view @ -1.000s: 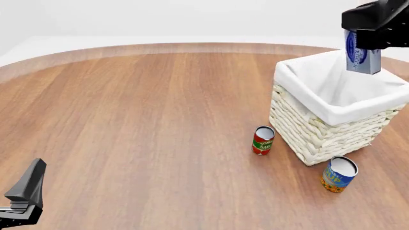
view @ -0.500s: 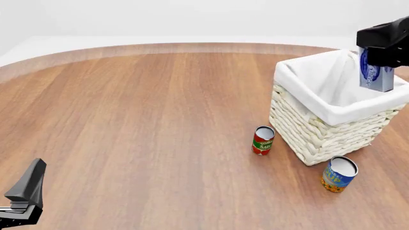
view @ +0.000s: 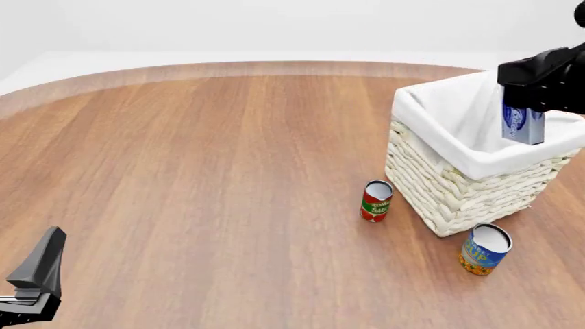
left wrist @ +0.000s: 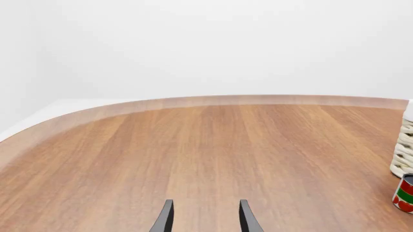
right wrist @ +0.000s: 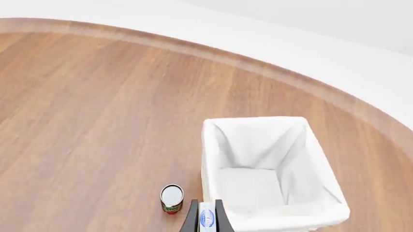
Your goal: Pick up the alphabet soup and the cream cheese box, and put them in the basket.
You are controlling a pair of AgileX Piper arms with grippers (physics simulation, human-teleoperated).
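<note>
My left end effector point(view: 37, 277) sits idle and parted, empty, far across the table point(view: 210, 171). The soup point(view: 484, 249) stands just in front of the basket point(view: 457, 185). My right end effector point(view: 535, 86) pinches the cheese box point(view: 522, 123) upright, its long axis vertical, high in front of the basket, not yet over its open liner.
</note>
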